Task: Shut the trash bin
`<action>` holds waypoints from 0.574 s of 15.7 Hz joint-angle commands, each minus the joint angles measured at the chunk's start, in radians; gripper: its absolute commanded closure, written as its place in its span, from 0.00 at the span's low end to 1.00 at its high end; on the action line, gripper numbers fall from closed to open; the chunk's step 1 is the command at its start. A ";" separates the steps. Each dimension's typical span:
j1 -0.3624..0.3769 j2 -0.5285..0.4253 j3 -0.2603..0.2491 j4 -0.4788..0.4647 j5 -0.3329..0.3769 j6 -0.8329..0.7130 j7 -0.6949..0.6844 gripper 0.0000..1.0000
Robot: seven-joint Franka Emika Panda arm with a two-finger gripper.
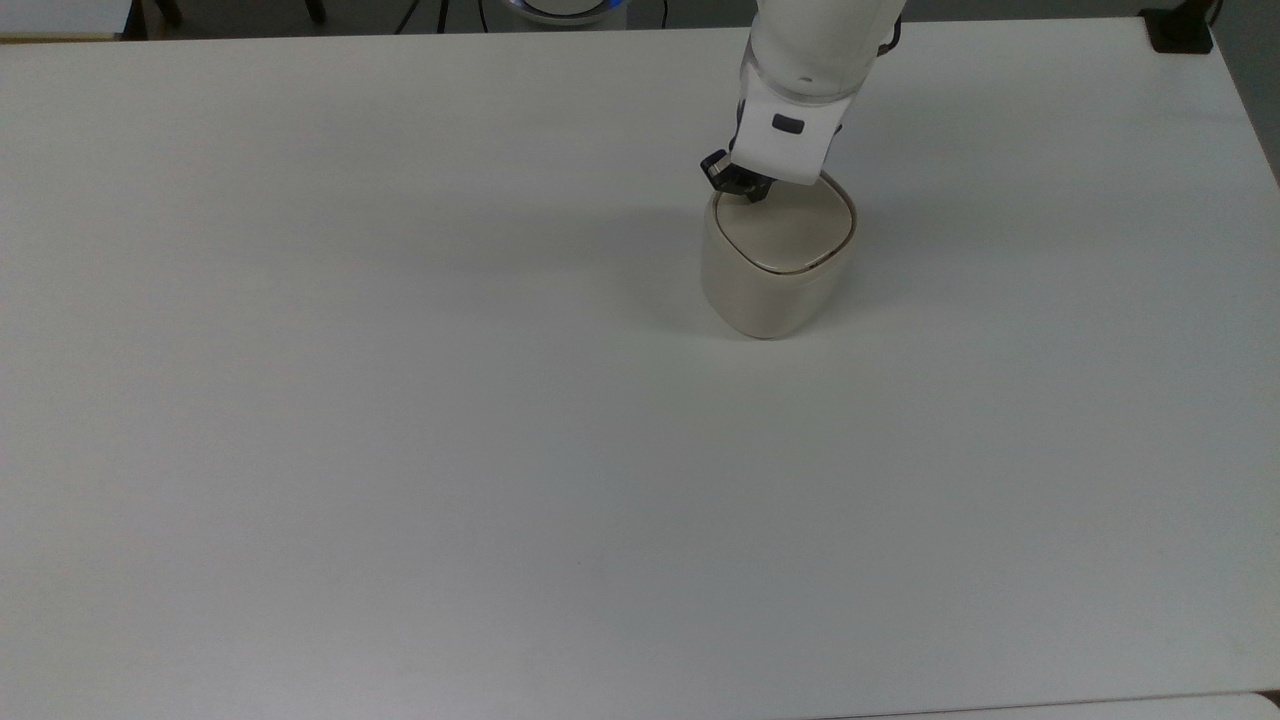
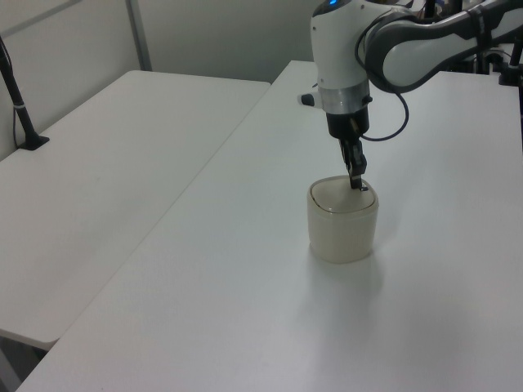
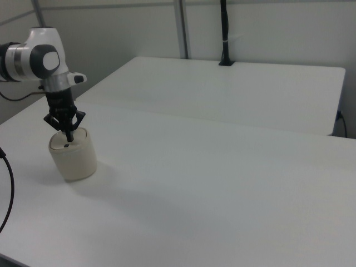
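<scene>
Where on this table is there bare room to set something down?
Nearly everywhere: the white table is bare from the trash bin to the top view's left, near and right edges. The one crowded spot is the bin, with the gripper at its lid.
</scene>
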 commanded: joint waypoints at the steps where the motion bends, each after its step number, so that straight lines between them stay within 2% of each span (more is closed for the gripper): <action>1: -0.043 -0.088 -0.002 -0.016 -0.008 -0.057 0.031 0.98; 2: -0.064 -0.105 -0.002 -0.015 -0.016 -0.075 0.056 0.90; 3: -0.096 -0.124 0.004 -0.015 -0.032 -0.098 0.077 0.72; 6: -0.199 -0.180 0.007 -0.016 -0.051 -0.169 0.106 0.00; 9: -0.311 -0.222 0.007 -0.015 -0.057 -0.172 0.111 0.00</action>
